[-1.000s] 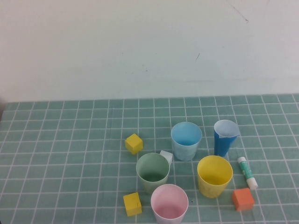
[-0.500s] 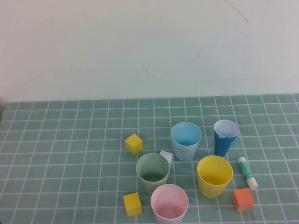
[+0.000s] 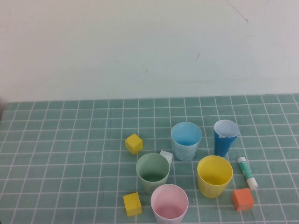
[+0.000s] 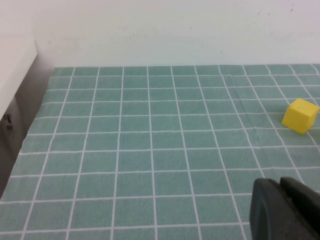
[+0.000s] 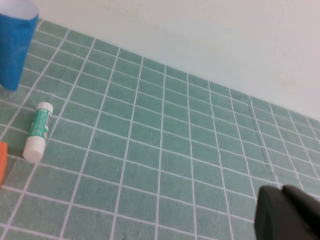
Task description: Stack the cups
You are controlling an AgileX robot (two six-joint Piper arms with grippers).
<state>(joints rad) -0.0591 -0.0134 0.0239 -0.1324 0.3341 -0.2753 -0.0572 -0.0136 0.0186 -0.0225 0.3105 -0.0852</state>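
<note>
Four wide cups stand upright and apart on the green checked cloth in the high view: light blue [image 3: 186, 140], pale green [image 3: 153, 171], yellow [image 3: 214, 175] and pink [image 3: 169, 204]. Neither arm shows in the high view. My left gripper [image 4: 281, 187] shows only in the left wrist view, shut and empty above bare cloth, away from the cups. My right gripper [image 5: 282, 194] shows only in the right wrist view, shut and empty above cloth, to the right of the objects.
A narrow dark blue cup [image 3: 225, 137] with white inside stands right of the light blue cup, also in the right wrist view [image 5: 15, 42]. Two yellow blocks [image 3: 134, 143] [image 3: 132, 204], a white block [image 3: 166, 156], an orange block [image 3: 243, 199] and a glue stick [image 3: 247, 172] lie around the cups.
</note>
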